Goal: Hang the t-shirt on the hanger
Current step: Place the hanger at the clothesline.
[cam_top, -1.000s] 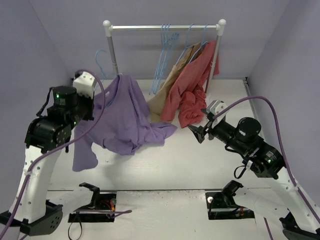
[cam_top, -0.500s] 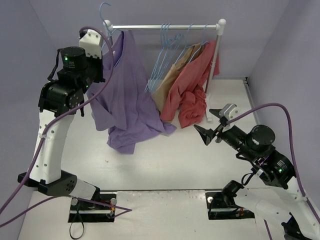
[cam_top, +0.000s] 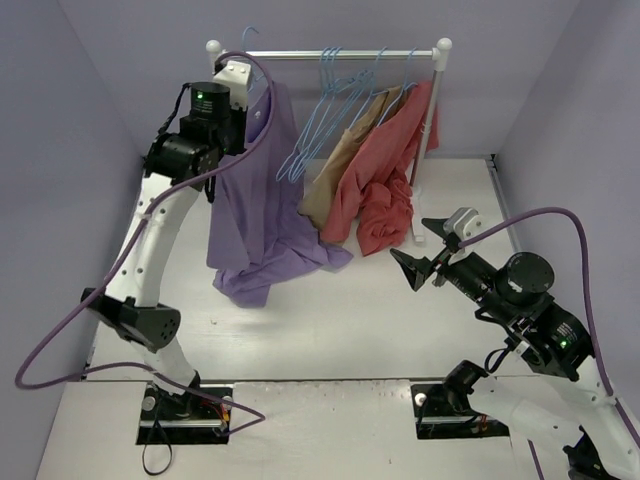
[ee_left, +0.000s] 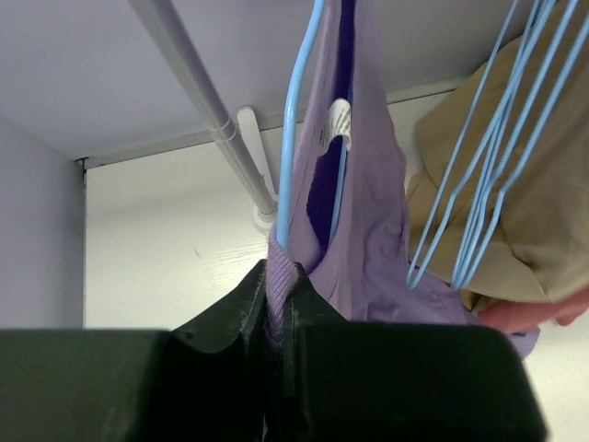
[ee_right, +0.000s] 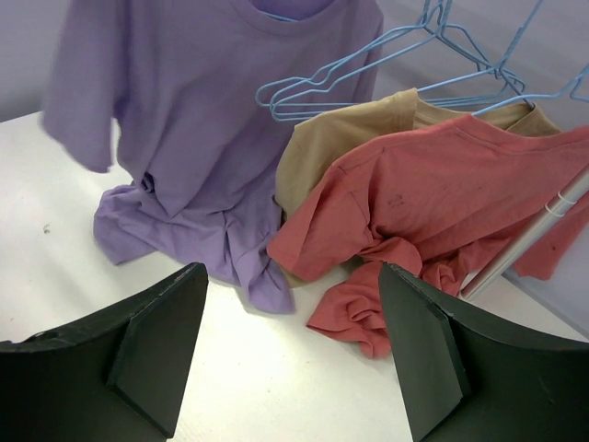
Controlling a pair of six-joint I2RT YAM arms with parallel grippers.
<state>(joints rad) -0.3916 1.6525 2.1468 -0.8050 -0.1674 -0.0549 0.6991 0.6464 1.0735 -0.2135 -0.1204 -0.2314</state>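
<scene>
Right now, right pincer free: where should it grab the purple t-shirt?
On the purple t-shirt, probably the hem corner trailing on the table, nearest the right pincer; come in low from the right. The cloth bunches into a ridge that open jaws can straddle. The collar is taken: the left pincer is shut on it by the rail.

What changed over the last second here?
The left gripper, jaws shut on the t-shirt, swung it up and rightward to the rail; its hem trails on the table. The right gripper barely shifted, jaws open. The red garment and tan garment stayed put.
</scene>
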